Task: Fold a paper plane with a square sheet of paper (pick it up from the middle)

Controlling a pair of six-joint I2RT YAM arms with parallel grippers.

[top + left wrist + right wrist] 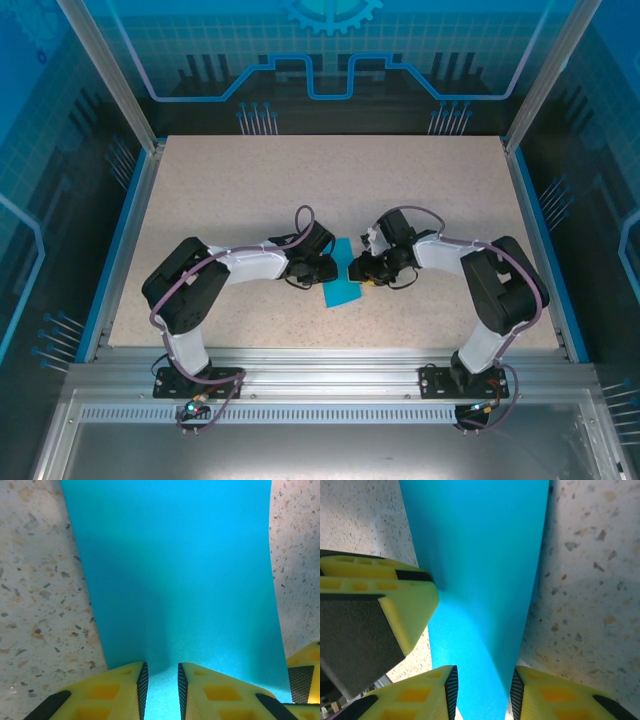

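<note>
Out at the middle of the table (pixel 250 190), straddling the blue sheet (pixel 341 288) with right claw (pixel 482 682) apart; narrow round it with left claw (pixel 160 675), no hold yet; risking a crumple from uneven squeezing.

Sheet of paper (pixel 175 580): plain matte teal-blue, a darker shaded band down the middle. Table (pixel 300 190): pale beige, speckled with brown and grey flecks. Left gripper (pixel 161 695) and right gripper (pixel 482 695): yellow fingers (pixel 105 692), black ribbed pads (pixel 143 680). Left arm (pixel 250 262), right arm (pixel 445 250): white shells, black joints, purple cables (pixel 303 211). Enclosure walls (pixel 60 150): blue, with light grid and circuit-line pattern.
</note>
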